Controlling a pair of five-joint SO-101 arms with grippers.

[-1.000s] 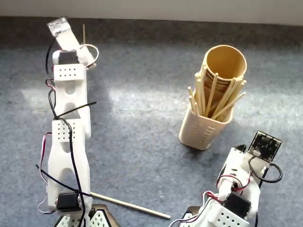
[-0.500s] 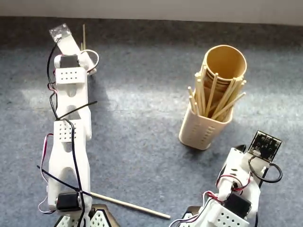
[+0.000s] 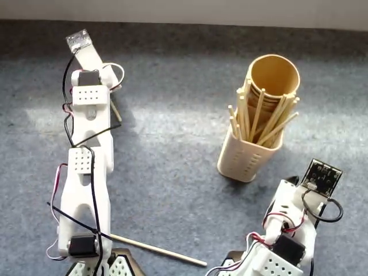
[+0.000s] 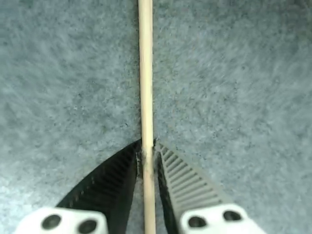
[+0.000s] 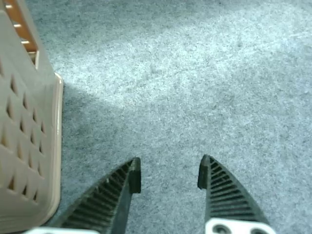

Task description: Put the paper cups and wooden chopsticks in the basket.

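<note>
Wooden chopstick sits pinched in the left claw; lift it level, then tip it upright over the basket. Right claw stands wide.

The basket is cream, paper cups tan, chopstick pale, carpet speckled grey.

The right pincer gapes over carpet beside the basket.

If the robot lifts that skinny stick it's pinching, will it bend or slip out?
It is probably stiff: the chopstick runs dead straight out past the left gripper. It looks thin and wooden, so it is likely very light. It might swivel or slide a little, since the ribbed fingers pinch it at just one narrow spot.
</note>
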